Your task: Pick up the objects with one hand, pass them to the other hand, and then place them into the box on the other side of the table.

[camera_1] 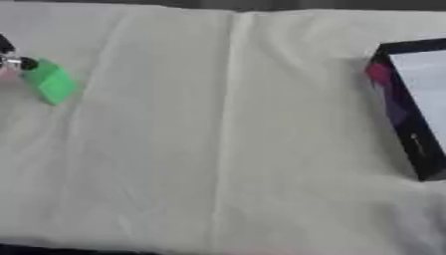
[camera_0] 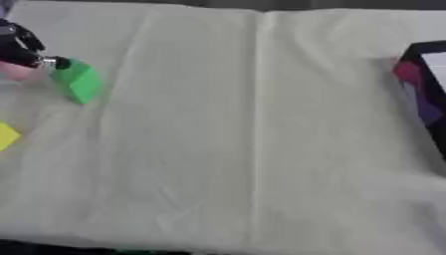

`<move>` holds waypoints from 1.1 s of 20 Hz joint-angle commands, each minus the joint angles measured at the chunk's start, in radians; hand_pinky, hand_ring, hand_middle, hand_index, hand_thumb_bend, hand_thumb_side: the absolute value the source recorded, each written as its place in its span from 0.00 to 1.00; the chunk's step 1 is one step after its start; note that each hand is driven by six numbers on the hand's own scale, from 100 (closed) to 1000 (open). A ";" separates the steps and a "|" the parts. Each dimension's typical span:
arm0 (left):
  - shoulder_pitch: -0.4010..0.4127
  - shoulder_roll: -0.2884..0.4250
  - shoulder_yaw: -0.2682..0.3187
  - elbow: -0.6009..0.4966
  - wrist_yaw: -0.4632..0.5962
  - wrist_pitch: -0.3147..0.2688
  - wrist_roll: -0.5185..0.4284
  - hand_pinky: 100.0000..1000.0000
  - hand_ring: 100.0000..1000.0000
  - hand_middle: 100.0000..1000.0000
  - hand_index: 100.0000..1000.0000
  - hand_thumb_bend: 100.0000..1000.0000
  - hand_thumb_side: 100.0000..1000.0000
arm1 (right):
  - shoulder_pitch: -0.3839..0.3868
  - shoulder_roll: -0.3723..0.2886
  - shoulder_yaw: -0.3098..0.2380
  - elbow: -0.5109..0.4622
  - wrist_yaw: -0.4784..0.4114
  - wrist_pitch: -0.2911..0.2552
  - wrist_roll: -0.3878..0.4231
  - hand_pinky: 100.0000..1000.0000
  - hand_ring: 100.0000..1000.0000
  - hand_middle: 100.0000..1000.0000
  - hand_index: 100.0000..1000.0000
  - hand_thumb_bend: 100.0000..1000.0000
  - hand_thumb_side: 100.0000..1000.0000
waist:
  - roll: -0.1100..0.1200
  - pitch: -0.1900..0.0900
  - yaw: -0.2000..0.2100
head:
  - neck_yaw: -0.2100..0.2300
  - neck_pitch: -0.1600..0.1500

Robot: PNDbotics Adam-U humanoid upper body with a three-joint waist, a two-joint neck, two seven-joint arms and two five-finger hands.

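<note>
Two small objects lie at the left margin of the cloth-covered desk (camera_0: 244, 149): a green block (camera_0: 78, 79) near the upper left and a yellow piece (camera_0: 7, 135) partly cut off by the edge below it. Left hand (camera_0: 22, 47) enters from the upper left corner, its dark fingers with a silver tip touching the green block's upper end; a pinkish shape lies just beneath it and cannot be identified. Whether the fingers are curled round the block or merely resting against it cannot be told, as most of the hand is out of view. Right hand appears in neither eye view. Dark box (camera_1: 409, 109), with a pale interior and magenta and purple on its near wall, stands at the far right, well apart from the block. Judged step: the first pickup, at or just before the grasp. Next move calls for securing the block, lifting it clear of the cloth, and carrying it toward mid-desk for the handover to the right hand.
</note>
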 commanded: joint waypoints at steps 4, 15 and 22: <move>-0.027 0.015 0.012 0.014 -0.032 -0.009 -0.027 1.00 0.79 0.72 0.83 0.61 0.68 | -0.004 -0.006 -0.002 -0.010 0.007 -0.005 -0.010 0.63 0.70 0.69 0.74 0.69 0.03 | -0.005 -0.019 -0.005 | 0.005 -0.007; -0.039 -0.006 0.014 0.051 -0.094 -0.014 -0.035 1.00 0.80 0.72 0.82 0.64 0.67 | -0.007 -0.006 -0.016 -0.010 -0.005 -0.013 -0.015 0.63 0.70 0.69 0.74 0.69 0.03 | -0.006 -0.016 -0.008 | 0.018 -0.004; -0.042 -0.011 0.019 0.071 -0.084 -0.020 -0.065 1.00 0.80 0.73 0.83 0.64 0.72 | -0.007 -0.001 -0.013 -0.010 -0.003 -0.007 -0.016 0.63 0.70 0.69 0.74 0.69 0.03 | -0.005 -0.015 -0.009 | 0.020 -0.005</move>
